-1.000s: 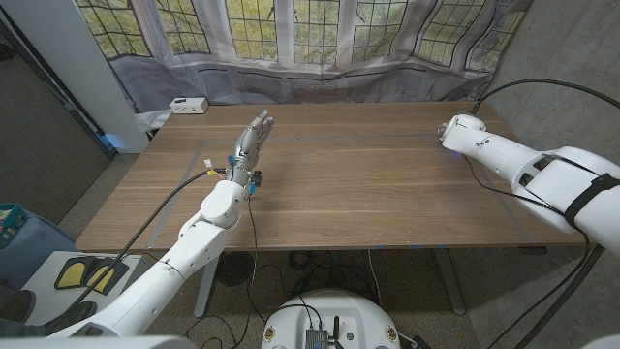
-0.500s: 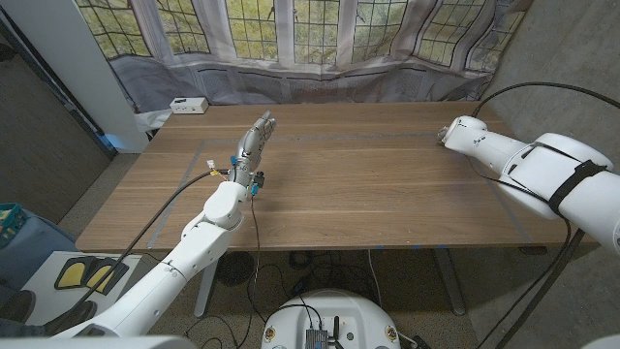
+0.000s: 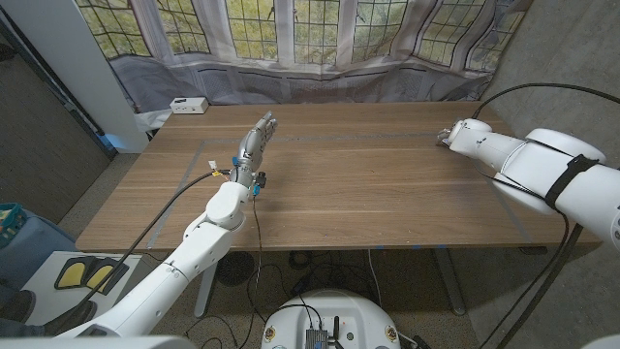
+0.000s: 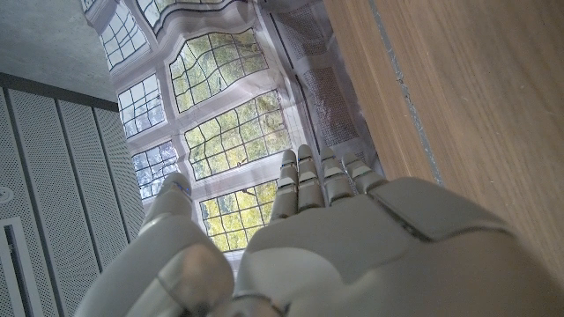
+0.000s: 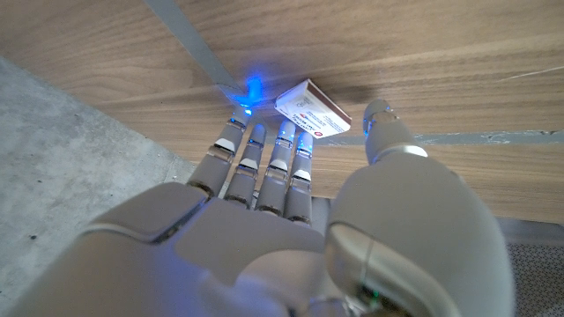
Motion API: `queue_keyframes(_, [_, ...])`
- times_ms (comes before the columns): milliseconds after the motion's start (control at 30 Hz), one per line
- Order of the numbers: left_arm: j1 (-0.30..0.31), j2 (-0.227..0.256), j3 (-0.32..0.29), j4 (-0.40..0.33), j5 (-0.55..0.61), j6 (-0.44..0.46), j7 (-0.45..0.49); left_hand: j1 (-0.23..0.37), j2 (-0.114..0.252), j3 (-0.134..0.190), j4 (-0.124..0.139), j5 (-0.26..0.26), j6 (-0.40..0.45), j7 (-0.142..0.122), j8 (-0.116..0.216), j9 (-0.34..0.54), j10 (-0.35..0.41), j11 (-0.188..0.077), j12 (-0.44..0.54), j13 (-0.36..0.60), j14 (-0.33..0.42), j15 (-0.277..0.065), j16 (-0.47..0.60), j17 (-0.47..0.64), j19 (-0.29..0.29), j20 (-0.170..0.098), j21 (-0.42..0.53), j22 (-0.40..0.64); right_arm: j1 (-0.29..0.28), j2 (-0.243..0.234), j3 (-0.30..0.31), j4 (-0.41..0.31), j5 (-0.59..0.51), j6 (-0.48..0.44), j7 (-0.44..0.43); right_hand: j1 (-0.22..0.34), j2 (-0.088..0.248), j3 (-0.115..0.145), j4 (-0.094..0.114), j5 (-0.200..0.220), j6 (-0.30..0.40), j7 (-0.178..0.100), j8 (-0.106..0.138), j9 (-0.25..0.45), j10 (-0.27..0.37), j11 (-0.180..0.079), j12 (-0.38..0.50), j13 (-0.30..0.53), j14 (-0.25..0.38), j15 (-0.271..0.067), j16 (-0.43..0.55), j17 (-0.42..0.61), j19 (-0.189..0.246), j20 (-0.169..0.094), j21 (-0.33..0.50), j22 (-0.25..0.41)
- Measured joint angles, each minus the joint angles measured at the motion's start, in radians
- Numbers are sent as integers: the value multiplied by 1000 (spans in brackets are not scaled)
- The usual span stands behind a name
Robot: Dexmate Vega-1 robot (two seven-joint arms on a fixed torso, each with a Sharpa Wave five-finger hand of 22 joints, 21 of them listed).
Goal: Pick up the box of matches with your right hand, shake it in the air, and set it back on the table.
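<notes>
matchbox [image 5: 313, 109] on table, at right robot hand [image 5: 291, 202] fingertips

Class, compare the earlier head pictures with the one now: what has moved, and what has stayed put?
The right arm has come down a little near the table's far right corner, with the right robot hand at the matchbox, which lies on the table, not yet gripped. The left robot hand and its arm stayed as they were.

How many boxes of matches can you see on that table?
1. A small white cardboard matchbox with a tan edge lies on the wooden table near its far right corner, just past the right hand's fingertips. In the head view that hand hides it.
</notes>
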Motion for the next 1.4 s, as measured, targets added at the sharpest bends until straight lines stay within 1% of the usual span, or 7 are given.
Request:
queue_keyframes(167, [0, 0, 0, 0, 0, 2, 0, 0, 0, 0, 0, 0, 0, 0, 0, 0, 0, 0, 0, 0, 0, 0, 0, 0, 0, 0, 0, 0, 8, 3, -27, 12, 14, 1, -8, 0, 0, 0, 0, 0, 0, 0, 0, 0, 0, 0, 0, 0, 0, 0, 0, 1, 4, 4, 0, 0])
queue_keyframes(533, [-3, 0, 1, 3, -2, 3, -5, 0, 0, 0, 0, 0, 0, 0, 0, 0, 0, 0, -8, 0, 0, 0, 0, 0, -4, 4, 0, 0, 12, 10, -35, 16, 13, -25, -22, 0, 0, 0, 0, 0, 0, 0, 0, 0, 0, 0, 0, 0, 5, 5, 0, 3, 9, 9, 0, 0])
queue_keyframes(600, [-4, 0, 2, 5, -5, 3, -8, 0, 0, 0, 0, 0, 0, 0, 0, 0, 0, 0, -8, 0, 0, 0, 0, 0, -5, 5, 0, 0, 13, 10, -39, 17, 11, -26, -22, 0, 0, 0, 0, 0, 0, 0, -6, 0, 0, 0, 0, 0, 5, 5, 0, 2, 9, 9, 0, 0])
queue_keyframes(867, [-7, 0, 2, 10, -7, 3, -11, 0, 0, 0, 0, 0, 0, 0, 0, 0, 0, 0, -8, 0, 0, 0, 0, 0, -5, 5, 0, 0, 13, 5, -54, 19, 11, -1, -8, 8, 8, 0, 0, 0, 0, 0, -7, 0, 5, -5, 0, 0, 5, 5, 0, 1, 12, 13, 0, 0])
queue_keyframes(1167, [-7, 0, 2, 11, -9, 3, -12, 0, 0, 0, 0, 0, 0, 0, 0, 0, 0, 0, -8, 0, 0, 0, 0, 0, -5, 5, 0, 0, 6, -17, -73, -12, 28, 5, -2, 13, 13, 0, 0, 0, 5, -5, -7, 0, 5, -6, 0, 0, 19, 2, 6, 3, 16, 9, 0, 0])
queue_keyframes(1300, [-5, 1, 2, 10, -9, 3, -10, 0, 0, 0, 0, 0, 0, 0, -4, 0, 3, -2, -8, 0, 0, 0, 0, 0, -5, 5, 0, 0, 1, -28, -78, -27, 35, 5, -2, 13, 13, 0, 0, 0, 5, -5, -7, 1, 12, -12, 0, 0, 21, 0, 10, 3, 19, 6, 0, 0])
queue_keyframes(1400, [-3, 1, 2, 8, -9, 5, -8, 0, 0, 0, 0, 0, 0, 0, -4, 0, 4, -4, -8, 0, 0, 0, 0, 0, -5, 5, 0, 0, -3, -34, -81, -37, 38, 5, -2, 13, 13, 0, 0, 0, 5, -5, -7, 1, 16, -9, 0, 0, 21, 0, 10, 3, 19, 6, 0, 0])
